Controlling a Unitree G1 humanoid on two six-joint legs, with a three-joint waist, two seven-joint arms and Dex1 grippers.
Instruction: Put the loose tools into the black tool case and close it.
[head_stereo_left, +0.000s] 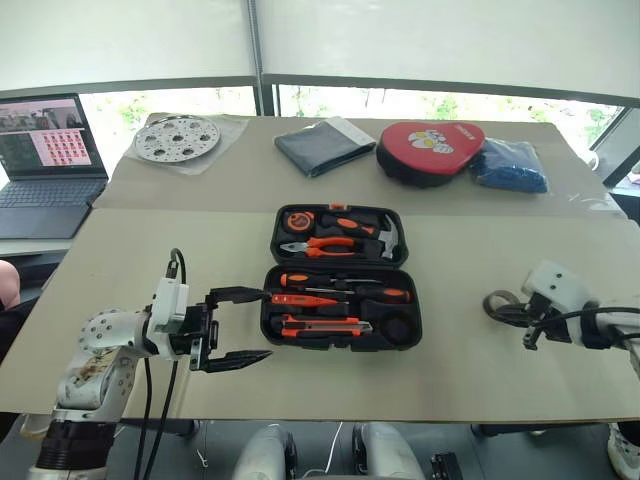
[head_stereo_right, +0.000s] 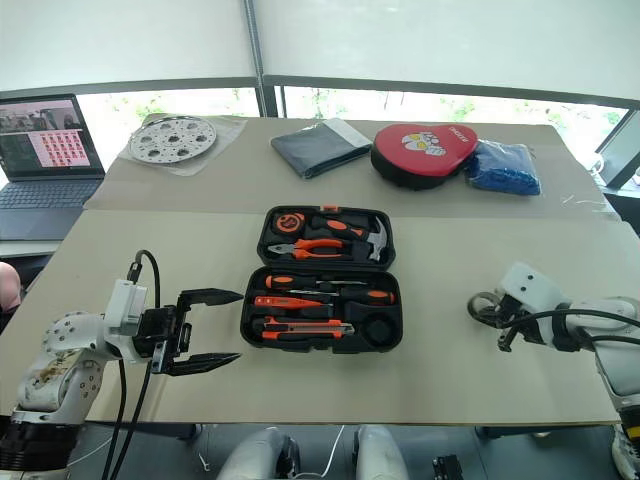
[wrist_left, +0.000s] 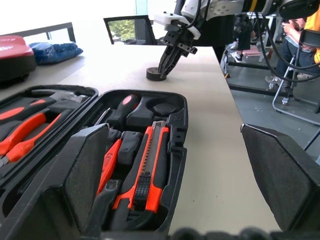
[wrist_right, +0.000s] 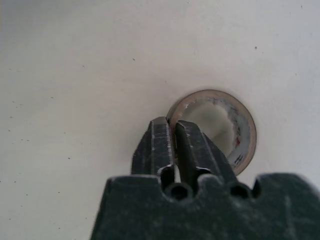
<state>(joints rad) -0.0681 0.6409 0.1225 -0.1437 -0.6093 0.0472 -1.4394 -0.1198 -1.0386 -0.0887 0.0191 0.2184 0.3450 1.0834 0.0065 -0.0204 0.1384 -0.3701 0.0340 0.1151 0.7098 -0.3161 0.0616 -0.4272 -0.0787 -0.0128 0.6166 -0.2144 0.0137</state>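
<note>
The black tool case (head_stereo_left: 341, 263) lies open at mid-table. Its near half holds two screwdrivers (head_stereo_left: 345, 282), a slim orange tool (head_stereo_left: 305, 299) and a utility knife (head_stereo_left: 320, 325). Pliers, a hammer and a tape measure sit in the far half. My left gripper (head_stereo_left: 262, 324) hovers open just left of the case, pointing at it, with nothing between its fingers. The small dark grey tape roll (head_stereo_left: 497, 303) lies on the table right of the case. My right gripper (wrist_right: 172, 122) points down onto the roll (wrist_right: 247, 135), shut on its rim.
Along the back of the table are a perforated metal disc (head_stereo_left: 175, 137), a folded dark grey pouch (head_stereo_left: 322, 145), a red round pad (head_stereo_left: 430, 150) and a blue bag (head_stereo_left: 510, 165). A laptop (head_stereo_left: 45, 160) stands at the far left. The table's edge runs far behind the roll.
</note>
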